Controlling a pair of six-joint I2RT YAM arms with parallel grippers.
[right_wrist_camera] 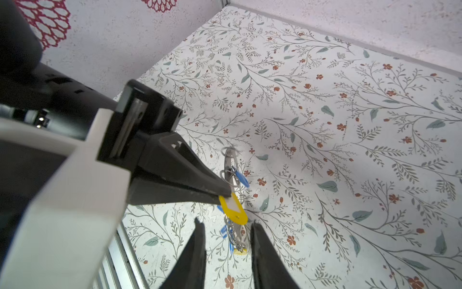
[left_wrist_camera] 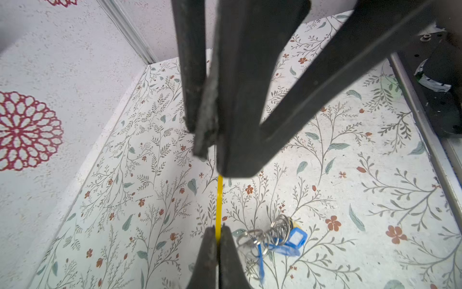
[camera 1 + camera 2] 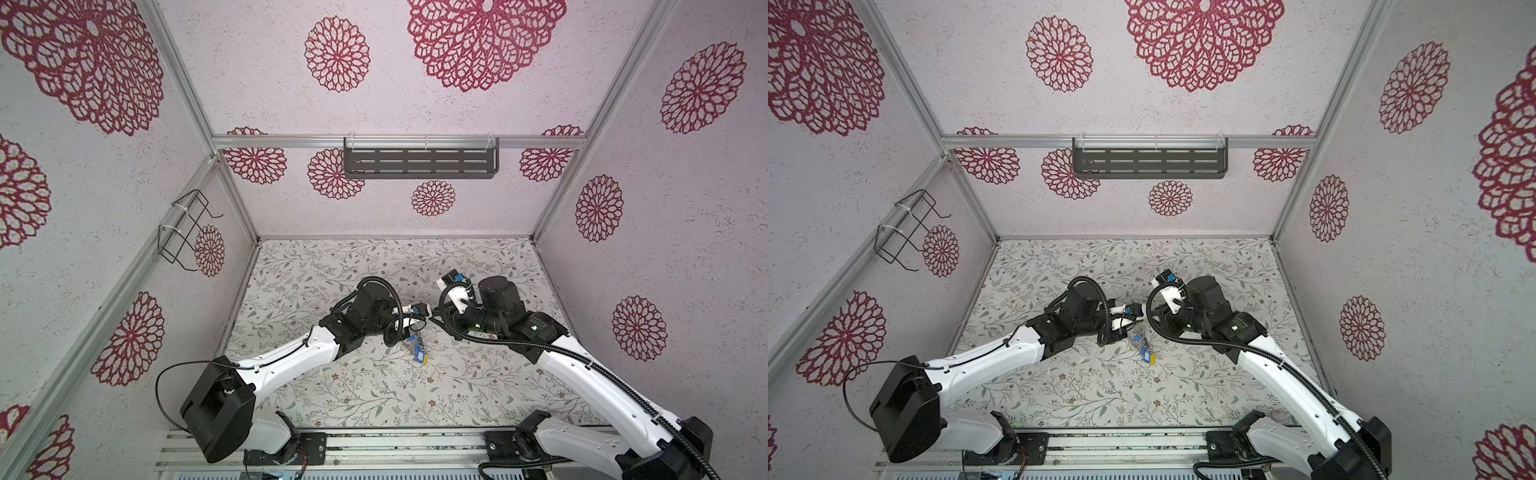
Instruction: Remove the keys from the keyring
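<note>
Hold is taken by the left pincer [image 1: 223, 195], clenched on one end of a yellow key tag [image 1: 233, 210]. The tag is carried clear above the surface [image 1: 350, 125], probably so that it can be drawn away from the rest. The right pincer [image 1: 225, 220] is released, its jaws set to either side of the tag's free end without touching it, as if a handover were intended. The other keys [image 2: 280, 240], blue tags and silver loops with one more yellow tag, are gathered on the surface just below. In both top views this bunch [image 3: 417, 351] is shown small, and the pincer tips are masked by the wrists. The keyring cannot be told apart within the tangle. Whether the held tag is linked to it cannot be judged.
</note>
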